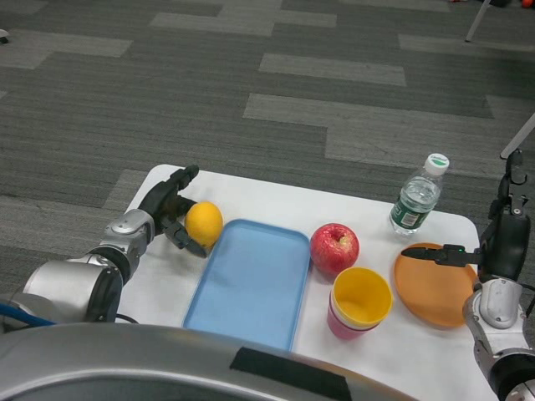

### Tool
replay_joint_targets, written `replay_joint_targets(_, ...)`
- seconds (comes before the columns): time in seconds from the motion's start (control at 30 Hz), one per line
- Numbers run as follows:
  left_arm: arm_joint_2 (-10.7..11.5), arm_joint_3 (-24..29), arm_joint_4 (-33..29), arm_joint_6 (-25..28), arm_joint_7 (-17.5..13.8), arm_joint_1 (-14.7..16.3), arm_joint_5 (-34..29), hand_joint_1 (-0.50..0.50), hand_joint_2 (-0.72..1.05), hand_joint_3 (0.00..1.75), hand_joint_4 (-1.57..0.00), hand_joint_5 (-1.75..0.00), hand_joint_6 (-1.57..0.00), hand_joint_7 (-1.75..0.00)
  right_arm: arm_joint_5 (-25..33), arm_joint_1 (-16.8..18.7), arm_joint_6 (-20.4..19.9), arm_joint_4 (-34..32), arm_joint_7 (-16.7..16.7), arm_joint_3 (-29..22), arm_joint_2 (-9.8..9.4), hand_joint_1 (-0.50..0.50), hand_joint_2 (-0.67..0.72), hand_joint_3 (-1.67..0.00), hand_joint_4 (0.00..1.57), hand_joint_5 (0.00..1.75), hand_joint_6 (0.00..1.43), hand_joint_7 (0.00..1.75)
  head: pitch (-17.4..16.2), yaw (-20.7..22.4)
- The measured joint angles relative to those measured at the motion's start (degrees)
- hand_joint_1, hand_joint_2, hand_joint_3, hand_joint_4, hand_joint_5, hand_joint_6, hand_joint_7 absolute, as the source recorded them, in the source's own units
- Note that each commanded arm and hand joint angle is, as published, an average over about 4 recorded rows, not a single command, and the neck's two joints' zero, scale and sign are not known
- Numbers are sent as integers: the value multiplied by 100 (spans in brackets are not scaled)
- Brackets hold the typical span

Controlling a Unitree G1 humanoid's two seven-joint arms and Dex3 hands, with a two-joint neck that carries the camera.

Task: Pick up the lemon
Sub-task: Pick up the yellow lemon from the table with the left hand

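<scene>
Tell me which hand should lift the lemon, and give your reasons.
Left. The left hand is already at the lemon, fingers curled around its near side, by the blue tray. The right hand hangs at the table's far right, over the orange plate.

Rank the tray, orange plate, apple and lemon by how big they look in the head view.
1. Tray
2. Orange plate
3. Apple
4. Lemon, partly hidden by the left hand, so its place under the apple is unsure.
</scene>
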Motion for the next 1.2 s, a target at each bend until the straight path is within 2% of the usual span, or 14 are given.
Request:
replay_joint_targets(0.23, 145, -139, -336, 78, -93, 221, 19, -50, -72, 9, 0, -175, 0, -7, 0, 0, 0, 5, 0, 18, 0, -42, 9, -8, 3, 0, 0, 0, -11, 13)
replay_joint_targets(0.37, 194, -154, -550, 178, -276, 281, 344, -50, -72, 9, 0, -175, 0, -7, 0, 1, 0, 7, 0, 25, 0, -42, 9, 0, 3, 0, 0, 0, -11, 13)
replay_joint_targets(0.43, 221, -147, -692, 242, -365, 291, 703, -50, -72, 9, 0, -175, 0, -7, 0, 1, 0, 8, 0, 26, 0, -42, 9, -4, 3, 0, 0, 0, -15, 23)
replay_joint_targets(0.57, 289, -70, -1044, 295, -490, 290, 1869, -50, -72, 9, 0, -175, 0, -14, 1, 1, 0, 11, 0, 27, 0, -42, 9, -8, 3, 0, 0, 0, -35, 64)
replay_joint_targets(0.7, 295, 92, -1392, 306, -490, 268, 3152, -50, -72, 9, 0, -175, 0, -14, 0, 3, 1, 16, 0, 36, 0, -42, 9, -8, 3, 0, 0, 0, -48, 81)
replay_joint_targets(0.9, 290, 58, -1744, 408, -392, 153, 4586, -50, -72, 9, 0, -175, 0, -14, 0, 5, 2, 33, 0, 53, 0, -42, 11, -8, 3, 0, 0, 0, -47, 96)
replay_joint_targets(1.03, 290, -181, -1827, 536, -293, -26, 5164, -50, -72, 9, 0, -175, 0, -14, 0, 5, 2, 41, 0, 83, 0, -42, 12, -8, 3, 0, 0, 0, -47, 96)
replay_joint_targets(1.2, 285, -739, -1763, 878, -15, -443, 5727, -50, -72, 9, 0, -175, 0, -14, 2, 5, 6, 64, 0, 94, 0, -42, 11, -2, 3, 0, 0, 0, -18, 94)
